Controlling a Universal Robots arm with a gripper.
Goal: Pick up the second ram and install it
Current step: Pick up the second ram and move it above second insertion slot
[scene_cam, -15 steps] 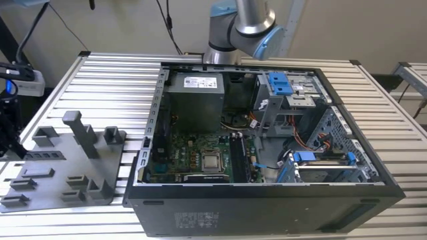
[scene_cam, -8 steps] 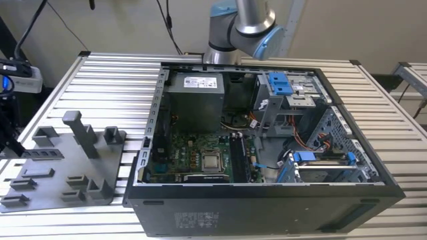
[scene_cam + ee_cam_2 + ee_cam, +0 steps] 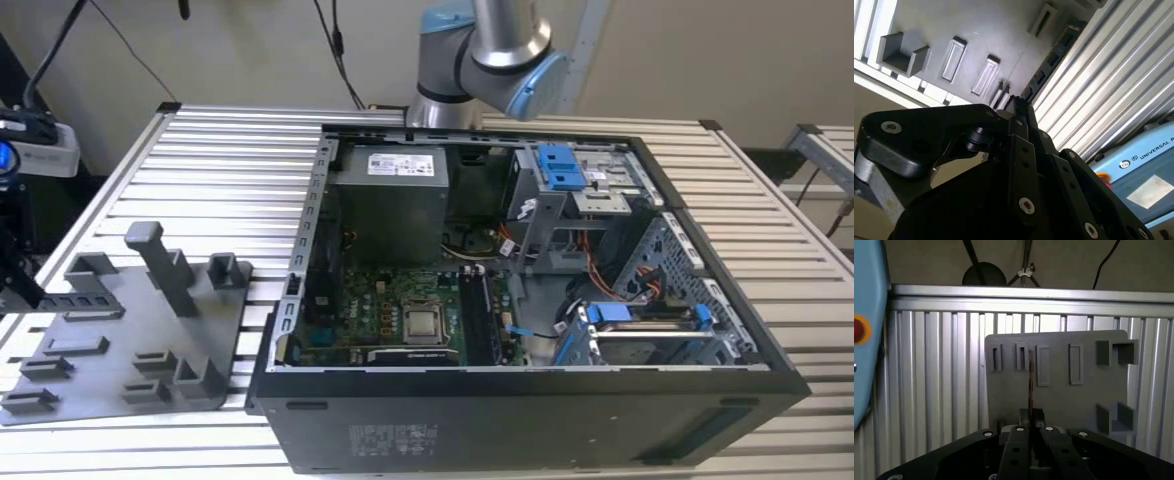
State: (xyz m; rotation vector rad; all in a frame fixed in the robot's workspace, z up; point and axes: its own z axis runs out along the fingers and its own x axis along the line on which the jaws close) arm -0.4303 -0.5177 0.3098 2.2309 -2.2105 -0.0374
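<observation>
Bench (image 3: 227,170) of metal slats carries, in the exterior view, an open computer case (image 3: 534,410) lying on its side with the motherboard (image 3: 387,310) exposed. A grey fixture tray (image 3: 134,350) sits just beside the case on the exterior view's left, and the arm's base joint (image 3: 481,50) rises behind the case. In the first wrist view, the end effector (image 3: 1031,414) has its fingers drawn together on the second ram (image 3: 1030,380). The ram stands upright out of the grip and is seen edge-on as a thin dark-brown line, so its face and chips are hidden. It hangs over the tray (image 3: 1074,405), in line with the row of narrow slots along the tray's far edge; whether it touches the tray cannot be told. A light-blue pendant (image 3: 866,340) with a red button lies on the bench nearby. In the second wrist view, the black end effector (image 3: 1019,107) appears from the side with its tips pinched together above the tray's edge (image 3: 994,30), and the ram reaches up and right from the fingertips, its row of chips in sight.
</observation>
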